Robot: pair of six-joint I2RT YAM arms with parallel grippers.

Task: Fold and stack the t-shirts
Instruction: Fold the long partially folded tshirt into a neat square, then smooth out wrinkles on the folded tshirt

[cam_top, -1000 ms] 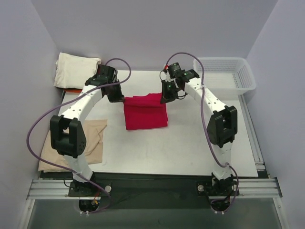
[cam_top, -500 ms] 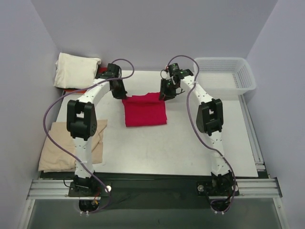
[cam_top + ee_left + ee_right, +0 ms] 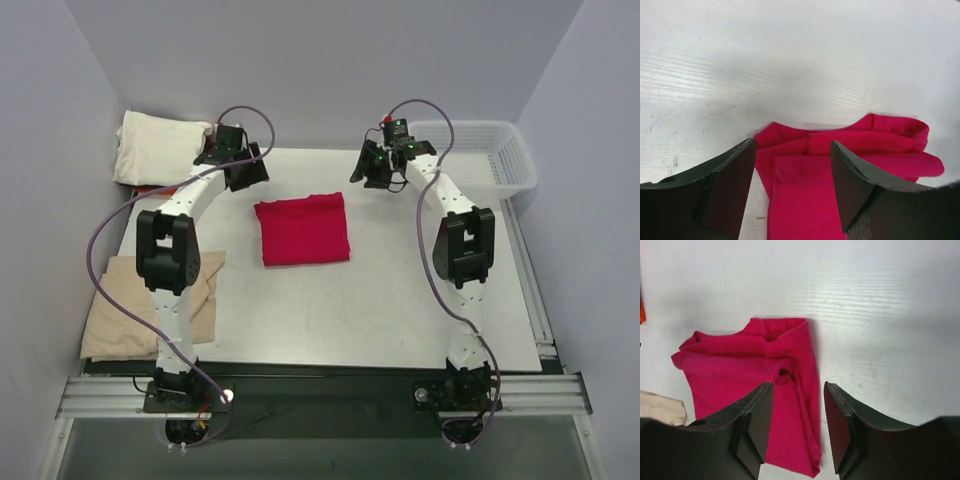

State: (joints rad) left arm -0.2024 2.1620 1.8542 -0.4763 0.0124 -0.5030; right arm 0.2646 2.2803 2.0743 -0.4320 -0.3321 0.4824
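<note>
Left gripper (image 3: 792, 144) has its jaws apart with nothing between them, hovering over the far-left corner of the crimson-red t-shirt (image 3: 302, 229). The wrist view shows cloth under and just past the finger gap, not pinched. Right gripper (image 3: 798, 385) is also parted and empty, over the far-right corner of the same shirt, with cloth showing below the gap. The shirt lies flat on the worktop (image 3: 380, 310) as a compact folded rectangle, between the two grippers and a little nearer the arm bases than either. Its layered edges and a rolled hem are bunched at the end nearest the grippers. My read is that both grippers sit at matching far corners because this fold is done symmetrically, one corner each. The shirt looks folded and ready to be moved onto a pile. Outboard of the left gripper, on its far-left side, is a folded cream-white t-shirt (image 3: 158, 145) with an orange-red sliver (image 3: 150, 190) peeking from beneath, probably the stack. The tan-beige t-shirt (image 3: 120, 310) lies mostly flat well back from the left gripper near that arm's base, and looks not yet folded. Just outboard of the right gripper is the white lattice basket (image 3: 520, 165), with nothing visible in it. No brand, label or readable writing shows on any shirt, the basket or the arms.
</note>
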